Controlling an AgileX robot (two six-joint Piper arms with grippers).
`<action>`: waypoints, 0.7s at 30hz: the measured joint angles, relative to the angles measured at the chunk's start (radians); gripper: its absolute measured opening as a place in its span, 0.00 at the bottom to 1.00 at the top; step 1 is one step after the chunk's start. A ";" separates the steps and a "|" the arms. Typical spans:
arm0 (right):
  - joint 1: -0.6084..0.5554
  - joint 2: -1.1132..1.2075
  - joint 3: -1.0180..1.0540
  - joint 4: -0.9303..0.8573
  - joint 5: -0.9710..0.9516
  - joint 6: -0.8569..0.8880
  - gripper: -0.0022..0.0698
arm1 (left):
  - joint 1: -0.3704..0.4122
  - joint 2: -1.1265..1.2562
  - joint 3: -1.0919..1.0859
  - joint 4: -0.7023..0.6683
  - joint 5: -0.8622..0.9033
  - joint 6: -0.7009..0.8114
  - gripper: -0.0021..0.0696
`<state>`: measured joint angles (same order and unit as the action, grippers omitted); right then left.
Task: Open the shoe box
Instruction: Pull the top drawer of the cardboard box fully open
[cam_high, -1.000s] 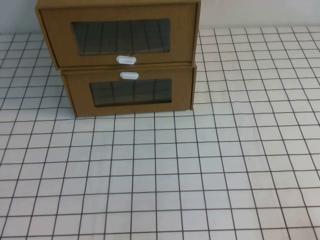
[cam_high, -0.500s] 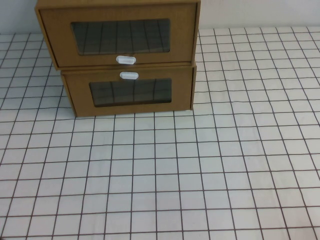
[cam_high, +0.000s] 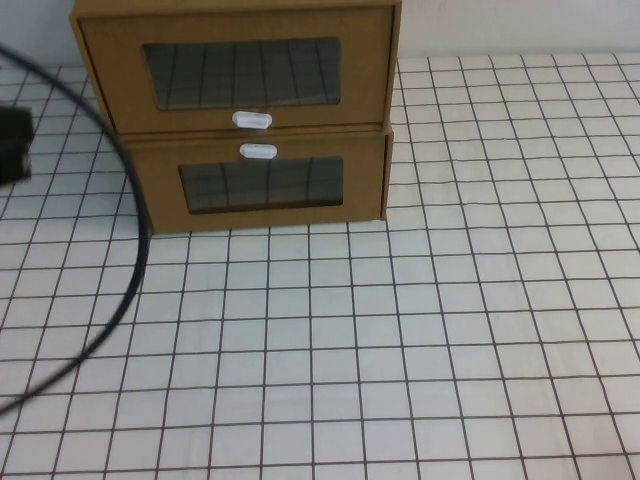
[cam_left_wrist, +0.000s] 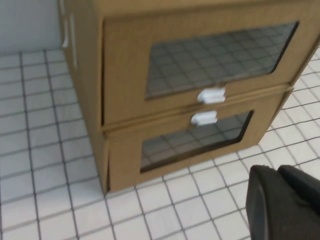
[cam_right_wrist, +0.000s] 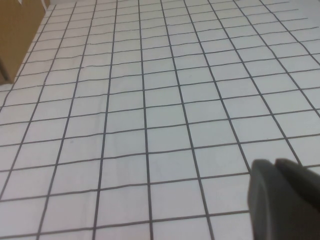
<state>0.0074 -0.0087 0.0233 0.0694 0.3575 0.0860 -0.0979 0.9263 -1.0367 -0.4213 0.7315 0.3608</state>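
Shoe boxes (cam_high: 255, 120) stacked shut at tabletop (cam_high: 450, 330) far edge, leftward; left end effector (cam_left_wrist: 278, 176) clenched nearby; right end effector (cam_right_wrist: 276, 168) clenched above tabletop.

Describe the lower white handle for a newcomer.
Two brown cardboard boxes stack far left on the gridded table; left gripper hovers near them, right gripper further right. The white oval handle sits above the lower box's window; its twin, below the upper window.

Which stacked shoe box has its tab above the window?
The lower shoe box: its white tab sits above its window; the upper box has its tab below. Left gripper faces the stack; right gripper hangs over the table.
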 joint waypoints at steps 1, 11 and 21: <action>0.000 0.000 0.000 0.000 0.000 0.000 0.01 | 0.000 0.045 -0.058 -0.020 0.019 0.032 0.02; 0.000 0.000 0.000 0.000 0.000 0.000 0.01 | 0.000 0.530 -0.693 -0.149 0.191 0.159 0.02; 0.000 0.000 0.000 -0.085 0.000 -0.024 0.01 | 0.000 0.866 -1.088 -0.210 0.291 0.168 0.02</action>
<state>0.0074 -0.0087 0.0233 -0.0155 0.3575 0.0624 -0.0979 1.7923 -2.1245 -0.6309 1.0221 0.5289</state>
